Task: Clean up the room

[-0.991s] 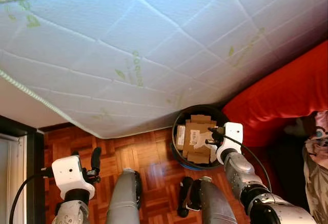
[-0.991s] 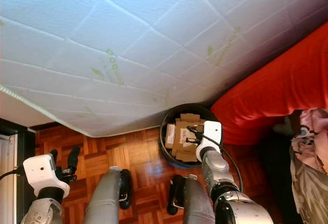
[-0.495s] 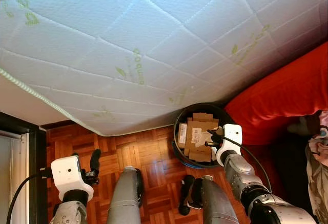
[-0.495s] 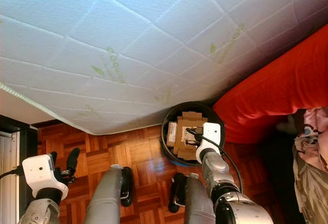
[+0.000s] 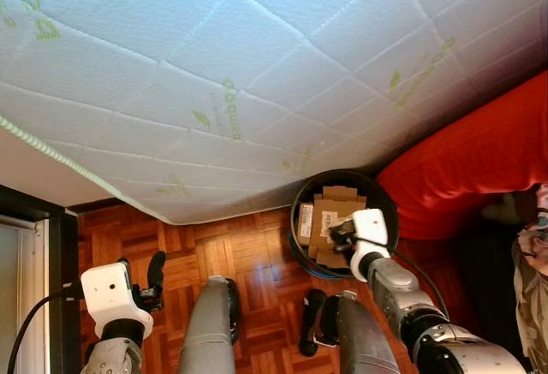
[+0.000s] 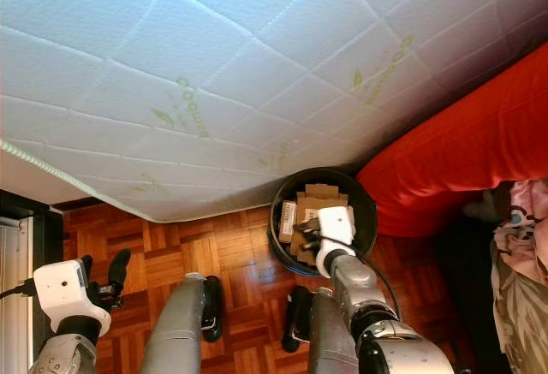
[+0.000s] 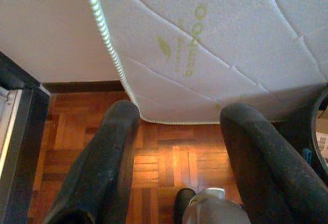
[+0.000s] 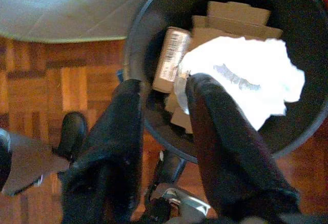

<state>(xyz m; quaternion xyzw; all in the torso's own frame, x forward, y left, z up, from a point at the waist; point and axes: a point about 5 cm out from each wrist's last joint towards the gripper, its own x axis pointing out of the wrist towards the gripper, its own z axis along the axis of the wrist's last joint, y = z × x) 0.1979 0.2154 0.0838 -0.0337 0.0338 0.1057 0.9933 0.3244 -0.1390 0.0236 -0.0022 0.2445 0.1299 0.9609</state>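
Here my right pincer (image 8: pixel 159 106) hangs over the near rim of the round black plastic bin (image 5: pixel 387 211), its two black fingers (image 8: pixel 210 131) spread apart and gripping nothing. A crumpled white piece of paper (image 8: pixel 246 78) lies inside the bin, touching one fingertip, on top of flattened brown cardboard pieces (image 5: pixel 330 211). The bin stands on the reddish wooden parquet floor (image 5: pixel 240 250), tucked against the edge of the big white quilted mattress with green printed leaves (image 5: pixel 257 74) and just beside the bright red fabric cushion (image 5: pixel 479 169). My left pincer (image 7: pixel 174 147) hovers low over the parquet near my left leg, fingers apart and empty, pointing toward the mattress's piped edge. At my far left stands a dark door frame (image 5: pixel 51 246).
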